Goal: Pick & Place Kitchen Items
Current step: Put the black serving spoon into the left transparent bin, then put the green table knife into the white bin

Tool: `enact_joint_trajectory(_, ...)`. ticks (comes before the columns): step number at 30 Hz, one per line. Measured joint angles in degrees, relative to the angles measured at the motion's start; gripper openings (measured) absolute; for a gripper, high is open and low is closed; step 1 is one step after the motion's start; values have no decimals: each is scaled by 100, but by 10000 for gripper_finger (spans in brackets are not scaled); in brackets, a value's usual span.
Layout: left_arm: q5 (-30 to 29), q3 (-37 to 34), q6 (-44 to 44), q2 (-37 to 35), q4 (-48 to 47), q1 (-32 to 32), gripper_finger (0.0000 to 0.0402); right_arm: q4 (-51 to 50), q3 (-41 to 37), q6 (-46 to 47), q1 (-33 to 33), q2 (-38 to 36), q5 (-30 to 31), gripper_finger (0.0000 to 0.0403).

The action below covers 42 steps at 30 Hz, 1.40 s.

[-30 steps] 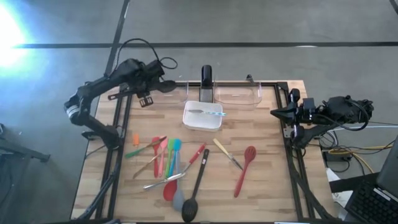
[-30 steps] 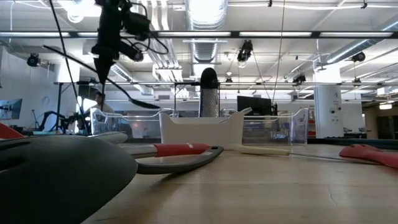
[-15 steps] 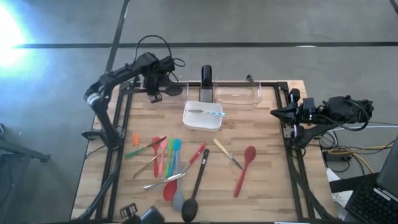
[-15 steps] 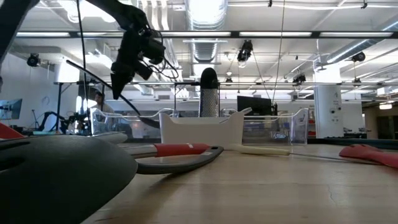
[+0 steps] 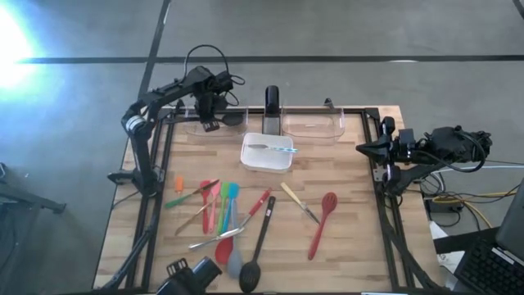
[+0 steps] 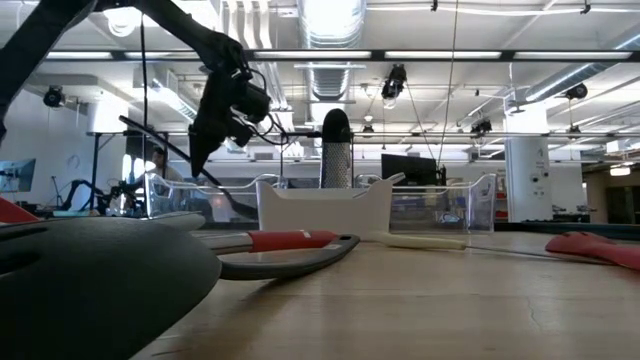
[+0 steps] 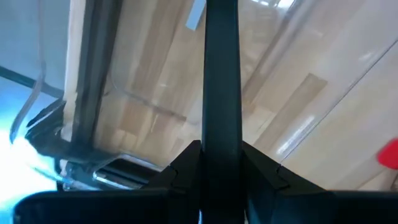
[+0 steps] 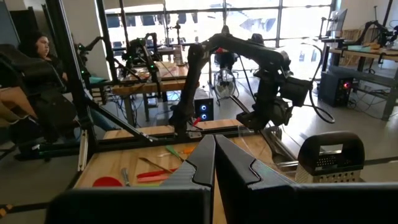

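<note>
Here your left gripper (image 5: 210, 115) was clamped on the handle of a black spoon (image 7: 222, 81), with that handle running straight out ahead between the fingers and slanting down. The spoon's bowl hung below the gripper, over the clear bin (image 5: 214, 121) at the far left of the counter (image 5: 352, 238); you could judge the drop as nearly lined up. The other utensils lay well apart, back toward the near side. Your right gripper (image 8: 213, 163) was fully closed on nothing, parked above the counter's right side, far from the bin.
</note>
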Motion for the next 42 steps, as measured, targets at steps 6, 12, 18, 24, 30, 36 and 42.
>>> enact_joint_trajectory(6,285,-12,30,27,259,0,81,0,0,0,1,0,0,8)
enact_joint_trajectory(12,455,-56,101,27,452,0,81,0,0,0,1,0,0,8)
enact_joint_trajectory(18,316,-104,104,27,489,-2,124,0,0,0,-1,0,-2,8)
enact_joint_trajectory(24,277,-105,107,27,489,-4,192,0,0,0,1,-2,0,8)
enact_joint_trajectory(30,-6,-32,66,-56,161,-7,201,0,0,0,1,0,-1,8)
enact_joint_trajectory(36,-125,119,-110,-546,80,-36,188,0,0,0,-1,-2,-2,8)
enact_joint_trajectory(42,-103,106,-307,-1279,61,-202,181,0,0,0,-1,-2,0,8)
